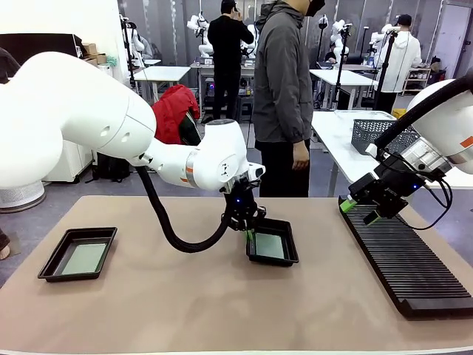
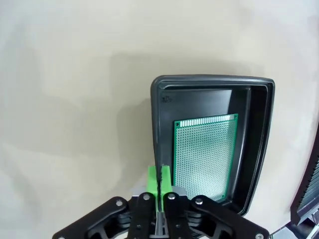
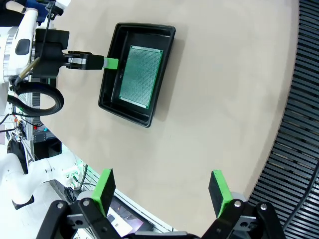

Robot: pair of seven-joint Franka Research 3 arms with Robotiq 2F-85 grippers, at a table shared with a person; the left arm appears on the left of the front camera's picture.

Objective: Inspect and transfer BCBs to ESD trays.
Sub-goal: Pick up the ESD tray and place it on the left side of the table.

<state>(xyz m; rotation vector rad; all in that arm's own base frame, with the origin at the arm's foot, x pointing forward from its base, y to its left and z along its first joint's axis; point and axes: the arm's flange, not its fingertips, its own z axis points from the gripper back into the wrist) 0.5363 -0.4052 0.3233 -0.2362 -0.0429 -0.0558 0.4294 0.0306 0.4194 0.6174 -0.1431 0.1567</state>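
Left wrist view: left gripper (image 2: pixel 160 180), fingers closed on the rim of ESD tray (image 2: pixel 259 149); BCB (image 2: pixel 205 155) lies flat inside, just beside them. Right gripper (image 3: pixel 162 191): fingers wide apart, over the table (image 3: pixel 214 99).

a long black slotted rack (image 1: pixel 410 262) is laid on the tan table (image 1: pixel 185 296) at its right side. beyond it, a grey mesh basket (image 1: pixel 377 133) is set on a white table (image 1: pixel 340 129). a person in a grey jacket (image 1: pixel 284 81) is seen standing at the far edge.
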